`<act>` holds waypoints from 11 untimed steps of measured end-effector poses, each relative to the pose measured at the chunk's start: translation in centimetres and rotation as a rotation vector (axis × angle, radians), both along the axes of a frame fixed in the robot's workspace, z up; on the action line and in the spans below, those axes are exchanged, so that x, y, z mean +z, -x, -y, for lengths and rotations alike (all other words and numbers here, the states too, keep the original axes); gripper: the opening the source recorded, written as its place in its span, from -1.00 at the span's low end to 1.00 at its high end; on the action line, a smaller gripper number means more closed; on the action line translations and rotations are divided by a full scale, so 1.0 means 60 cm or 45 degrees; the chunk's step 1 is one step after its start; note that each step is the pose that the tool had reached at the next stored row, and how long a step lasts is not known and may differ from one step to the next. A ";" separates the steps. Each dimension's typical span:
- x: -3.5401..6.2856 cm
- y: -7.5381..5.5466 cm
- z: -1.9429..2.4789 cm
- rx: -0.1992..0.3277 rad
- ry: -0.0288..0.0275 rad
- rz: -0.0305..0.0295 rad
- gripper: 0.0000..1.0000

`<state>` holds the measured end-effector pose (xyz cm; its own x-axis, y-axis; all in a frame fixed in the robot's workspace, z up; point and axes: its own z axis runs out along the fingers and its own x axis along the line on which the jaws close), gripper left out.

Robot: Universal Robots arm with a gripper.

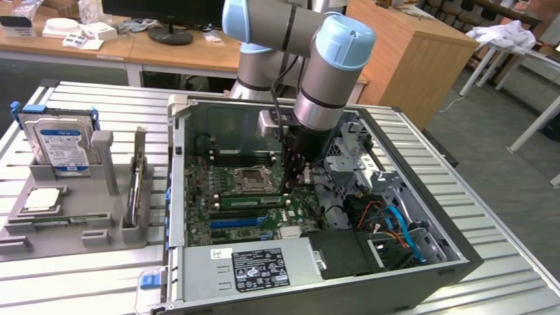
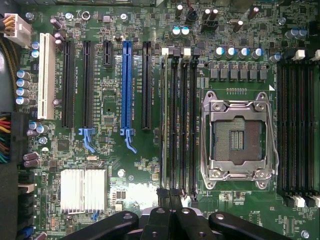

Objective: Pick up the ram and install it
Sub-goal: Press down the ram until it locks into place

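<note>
Ribbed grey metal forms the table (image 1: 79, 275) carrying everything. The open computer case (image 1: 437, 262) takes up the middle and the side toward the exterior view's right, and the green motherboard (image 2: 135, 170) lies flat inside it. A grey parts holder (image 1: 52, 230) sits near the table's edge on the exterior view's left, with a blue-labelled hard drive (image 1: 60, 146) standing in it and a square silver processor chip (image 1: 42, 199) lying flat in front.

The arm (image 1: 319, 72) reaches down into the case, and its gripper (image 2: 170, 212) hangs just above the memory slots (image 2: 180, 125) beside the empty processor socket (image 2: 237, 135). A ram (image 1: 249, 200) lies lengthwise in the slot row next to the socket; in the wrist view one slot looks filled with a thin board on edge. Whether it is fully latched cannot be told.

Judging by this, the pick-up is done and the stick has reached its slot, so the task looks close to its end. The fingers are clenched together; they appear to press at or just over the near end of the stick, not to hold it.
</note>
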<state>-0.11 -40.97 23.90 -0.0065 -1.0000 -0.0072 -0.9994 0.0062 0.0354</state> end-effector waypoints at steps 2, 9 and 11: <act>-0.001 0.000 0.0000 0.000 0.0000 0.0000 -0.79; -0.003 0.000 0.0000 0.000 0.0001 0.0000 -0.79; -0.004 0.000 0.0000 0.000 0.0000 0.0000 -0.79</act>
